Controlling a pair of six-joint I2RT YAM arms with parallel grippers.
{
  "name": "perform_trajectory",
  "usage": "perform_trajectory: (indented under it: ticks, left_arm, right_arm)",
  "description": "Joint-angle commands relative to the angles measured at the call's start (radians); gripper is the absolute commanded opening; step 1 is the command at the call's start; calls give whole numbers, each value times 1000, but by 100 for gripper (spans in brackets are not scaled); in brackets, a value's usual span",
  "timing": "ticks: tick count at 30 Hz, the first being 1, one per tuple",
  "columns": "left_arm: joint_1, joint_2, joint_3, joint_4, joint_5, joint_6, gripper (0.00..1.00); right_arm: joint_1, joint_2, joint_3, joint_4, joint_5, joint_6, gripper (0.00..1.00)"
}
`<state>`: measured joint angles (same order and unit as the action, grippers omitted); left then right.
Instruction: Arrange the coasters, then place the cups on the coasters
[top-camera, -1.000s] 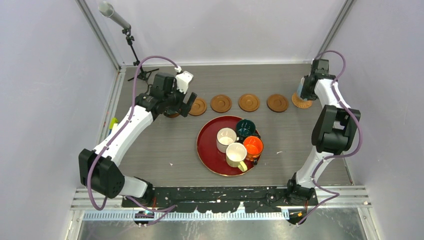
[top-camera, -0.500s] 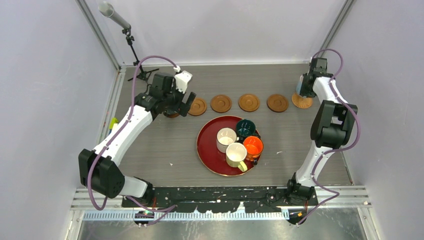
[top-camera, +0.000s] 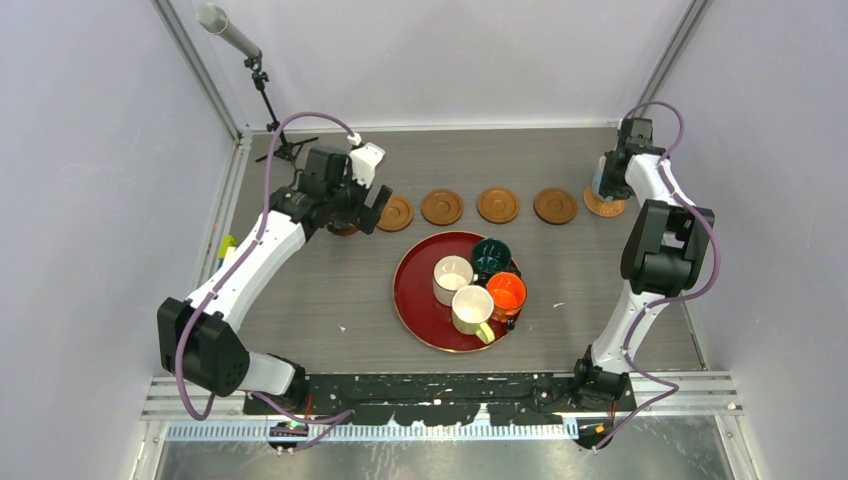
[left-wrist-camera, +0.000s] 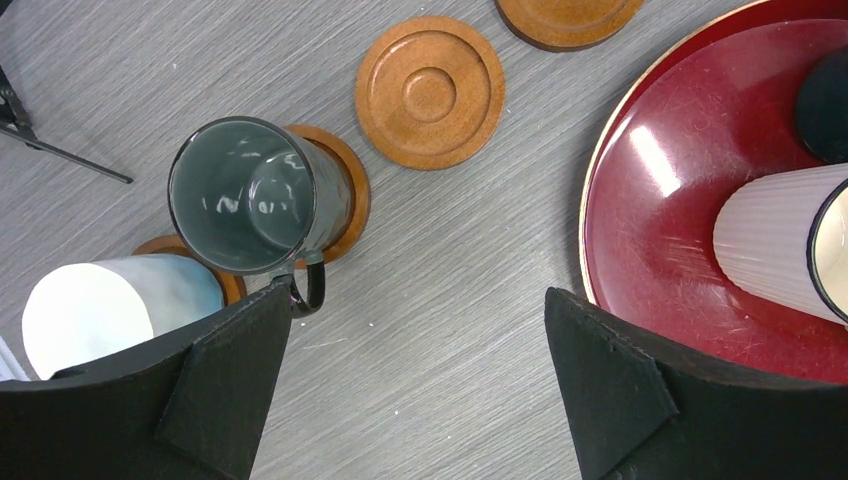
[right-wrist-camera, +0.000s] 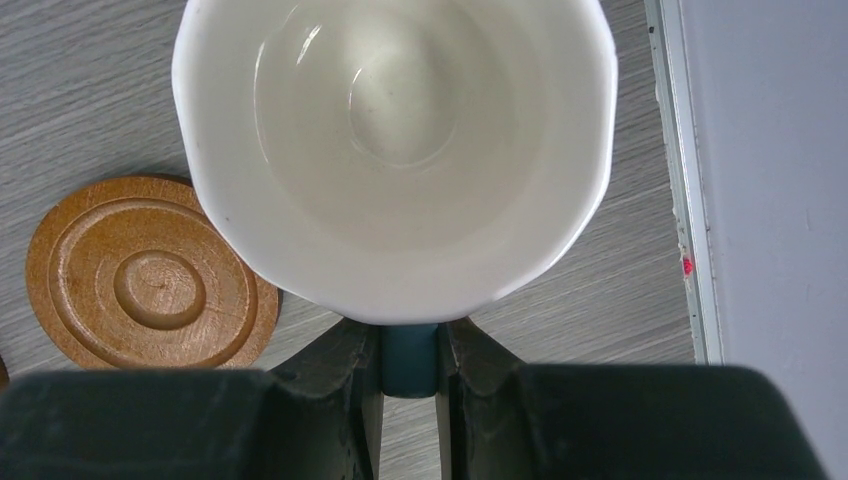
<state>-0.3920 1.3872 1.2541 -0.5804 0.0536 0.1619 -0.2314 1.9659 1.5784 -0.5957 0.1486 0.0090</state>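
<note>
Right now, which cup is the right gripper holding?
The light blue cup, white inside: the right gripper pinches its handle; all others stand free.

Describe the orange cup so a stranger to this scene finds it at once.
Find the dark red round tray on the table. Four cups cluster on its right half; the orange cup stands at the right edge of that cluster. It alone is bright orange: its neighbours are a dark teal cup, a white cup and a cream cup.
</note>
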Motion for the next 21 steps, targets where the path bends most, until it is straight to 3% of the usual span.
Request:
perform_trajectory:
  ticks: [1,21]
  left_arm:
    - [5,-20,-11,30,12,4,100]
    - [6,-30,-24,27,18,2,100]
  right_arm:
    - [1,-66,-7,42,22,-4,1]
    - [1,-170,-118,71,30,5,1]
